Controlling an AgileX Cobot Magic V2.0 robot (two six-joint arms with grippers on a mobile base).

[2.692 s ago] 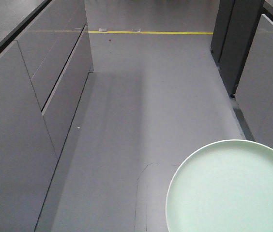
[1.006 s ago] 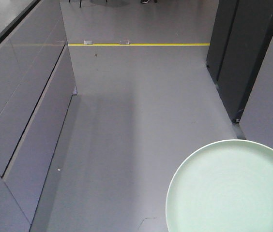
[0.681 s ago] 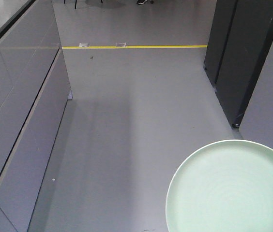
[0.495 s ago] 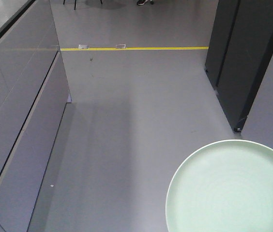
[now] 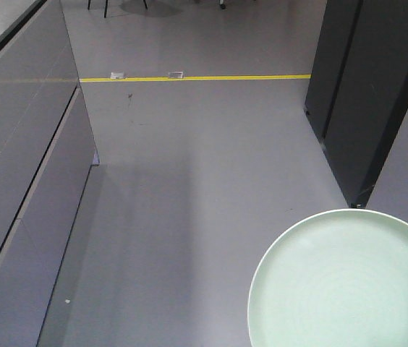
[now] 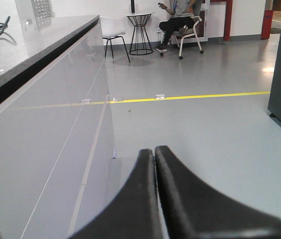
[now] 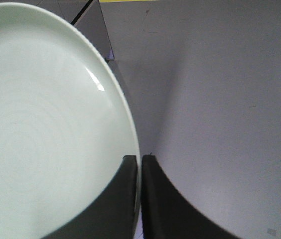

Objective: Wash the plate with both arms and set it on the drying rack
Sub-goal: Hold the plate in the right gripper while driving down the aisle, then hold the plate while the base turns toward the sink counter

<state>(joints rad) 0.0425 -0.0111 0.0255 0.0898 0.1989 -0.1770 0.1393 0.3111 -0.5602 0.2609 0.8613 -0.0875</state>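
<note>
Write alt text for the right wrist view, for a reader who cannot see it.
The right gripper pinches the rim of a pale green plate that fills the left of the frame. Grey floor lies beyond, on the right.

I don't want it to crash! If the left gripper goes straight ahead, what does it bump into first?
Probably nothing soon. The left gripper, shut, points along open floor beside the cabinet. Far ahead sit a yellow line and a small table, though depth is hard to judge.
</note>
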